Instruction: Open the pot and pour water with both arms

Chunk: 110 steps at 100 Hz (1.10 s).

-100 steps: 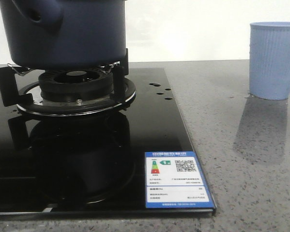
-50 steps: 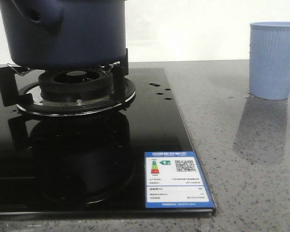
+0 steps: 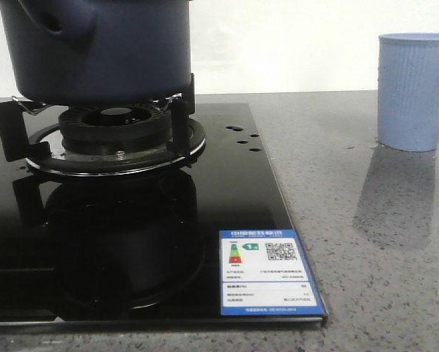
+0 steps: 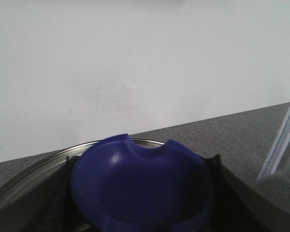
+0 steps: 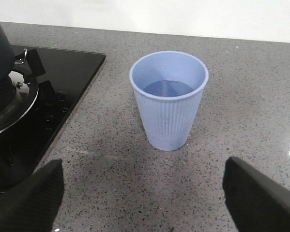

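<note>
The dark navy pot (image 3: 102, 51) stands on the gas burner (image 3: 116, 128) at the back left of the front view, its stubby side handle (image 3: 65, 18) facing the camera; its top is cut off by the frame. In the left wrist view my left gripper (image 4: 142, 193) is closed on the lid's blue knob (image 4: 140, 164), dark fingers (image 4: 57, 203) on both sides, with the lid's metal rim (image 4: 33, 166) behind. My right gripper (image 5: 142, 193) is open and empty above the counter, with the pale blue ribbed cup (image 5: 169, 116) just ahead; the cup holds water.
The black glass hob (image 3: 226, 191) carries a pan support and an energy label (image 3: 267, 271) at its front corner. The cup (image 3: 415, 92) stands on the grey speckled counter (image 3: 366, 242) at the right. A white wall runs behind.
</note>
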Available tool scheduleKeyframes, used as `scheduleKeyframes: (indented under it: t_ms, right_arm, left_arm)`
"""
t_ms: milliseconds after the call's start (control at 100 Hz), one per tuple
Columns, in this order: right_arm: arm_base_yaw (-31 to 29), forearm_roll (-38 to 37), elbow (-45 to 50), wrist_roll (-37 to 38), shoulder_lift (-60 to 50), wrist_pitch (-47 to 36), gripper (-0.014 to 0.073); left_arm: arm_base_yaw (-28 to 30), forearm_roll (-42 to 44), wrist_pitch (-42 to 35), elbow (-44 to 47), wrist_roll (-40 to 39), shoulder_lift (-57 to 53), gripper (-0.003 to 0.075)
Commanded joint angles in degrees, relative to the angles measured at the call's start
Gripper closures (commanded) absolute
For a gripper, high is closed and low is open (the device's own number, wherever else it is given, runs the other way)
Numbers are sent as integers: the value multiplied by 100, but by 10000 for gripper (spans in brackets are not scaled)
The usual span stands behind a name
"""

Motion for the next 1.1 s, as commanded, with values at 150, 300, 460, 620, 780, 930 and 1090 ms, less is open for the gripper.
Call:
scheduleKeyframes:
  t_ms: [150,300,460,620,780,930,1090]
  right_arm:
    - [16,-10,-218,-25,45,-400,-6]
    - [16,-10,-218,-25,45,-395,-6]
    - [16,-10,-189,-25,45,-487,-6]
    - [16,282,173,-25,45,-887,-6]
    - [16,397,796,-25,45,-1695,-6]
    - [16,344,1188,-25,161,-2693,-6]
    - [16,233,1244,-25,832,-3229,-6]
  left_arm:
    - [-28,23,-453,-242,-30,-181,342]
    - [-18,23,-577,-257,-30,-451,342]
    - [219,36,-544,-257,7,-820,342]
    - [662,36,-305,-257,16,-1179,341]
    - [1132,46,-70,-257,16,-1418,341]
    - [1425,46,-58,-257,16,-1547,341]
    - [1595,46,-58,-257,16,-1613,341]
